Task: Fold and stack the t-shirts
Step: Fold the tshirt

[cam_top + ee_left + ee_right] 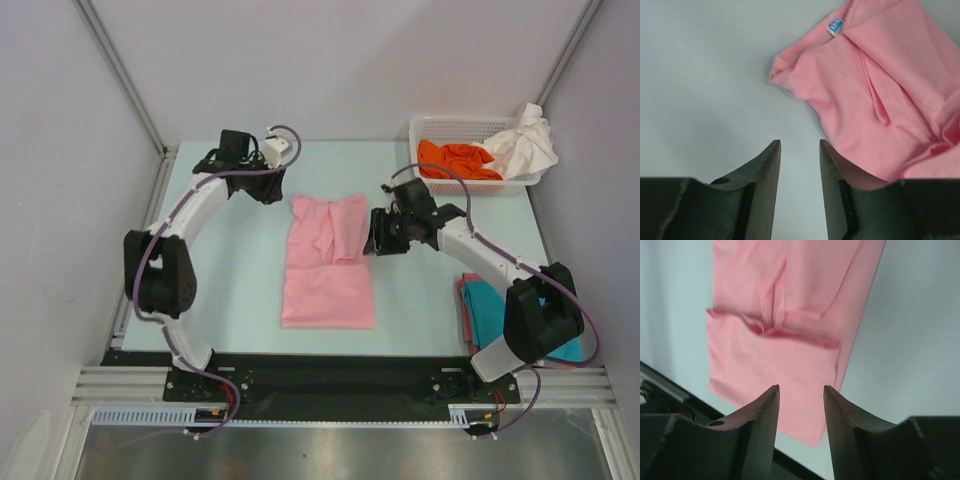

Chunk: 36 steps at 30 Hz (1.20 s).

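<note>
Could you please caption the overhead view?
Open left fingers and right fingers flank a part-folded pink t-shirt; an orange t-shirt and a white t-shirt wait in the basket.

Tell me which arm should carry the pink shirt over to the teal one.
Right, probably. The right gripper hangs open at the right edge of the pink shirt, and the teal shirt lies on that same side, beside the right arm's base. The left gripper is off the shirt's far-left corner.
</note>
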Available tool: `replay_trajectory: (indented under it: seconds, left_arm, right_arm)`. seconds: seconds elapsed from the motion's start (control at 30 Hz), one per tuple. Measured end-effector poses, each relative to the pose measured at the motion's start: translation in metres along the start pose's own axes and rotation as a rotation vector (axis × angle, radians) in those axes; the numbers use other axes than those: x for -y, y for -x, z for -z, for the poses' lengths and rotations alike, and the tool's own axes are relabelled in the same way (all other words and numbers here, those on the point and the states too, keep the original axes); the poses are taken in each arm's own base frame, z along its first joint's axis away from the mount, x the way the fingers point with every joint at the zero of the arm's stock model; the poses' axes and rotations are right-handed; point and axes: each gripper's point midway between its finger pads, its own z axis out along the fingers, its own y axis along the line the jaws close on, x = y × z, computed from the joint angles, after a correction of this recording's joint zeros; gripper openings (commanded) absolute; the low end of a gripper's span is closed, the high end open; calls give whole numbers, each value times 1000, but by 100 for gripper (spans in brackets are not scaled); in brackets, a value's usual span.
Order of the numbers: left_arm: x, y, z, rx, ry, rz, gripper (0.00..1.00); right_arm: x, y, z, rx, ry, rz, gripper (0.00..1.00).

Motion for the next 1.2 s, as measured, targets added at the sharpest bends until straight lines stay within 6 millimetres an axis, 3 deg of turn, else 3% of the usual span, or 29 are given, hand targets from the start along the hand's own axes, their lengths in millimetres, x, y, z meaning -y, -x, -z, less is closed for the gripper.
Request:
replay_trajectory:
  seconds: [0.1, 0.23, 0.37, 0.57, 0.7, 0.83, 0.9, 0.93, 1.07, 1.2]
  left_arm:
    - [-19, -7, -41, -47, 21, 90, 49]
    - [-27, -32, -87, -123, 13, 225, 58]
    - [-28, -45, -101, -146, 3, 312, 60]
    - [-37, -27, -118, -87, -13, 400, 59]
    - [-44, -25, -131, -78, -12, 440, 56]
    - [-47, -36, -145, -112, -19, 483, 53]
    - [-47, -43, -151, -131, -22, 499, 45]
    - [-46, -46, -153, -139, -25, 508, 33]
    - [-45, -43, -154, -130, -38, 525, 14]
    - [-49, -38, -157, -118, -31, 529, 9]
  right_arm:
    - [5, 41, -10, 87, -2, -19, 46]
    - [27, 94, -40, 180, -22, -88, 47]
    - [50, 132, -75, 239, -34, -160, 49]
    - [69, 173, -124, 281, -23, -236, 51]
    - [76, 183, -147, 282, -21, -265, 49]
    - [79, 186, -158, 287, -19, -282, 45]
    - [80, 190, -162, 291, -17, -287, 40]
    - [80, 192, -162, 295, -15, -287, 32]
    - [81, 199, -169, 312, -3, -291, 14]
    - [87, 199, -174, 315, -3, -317, 13]
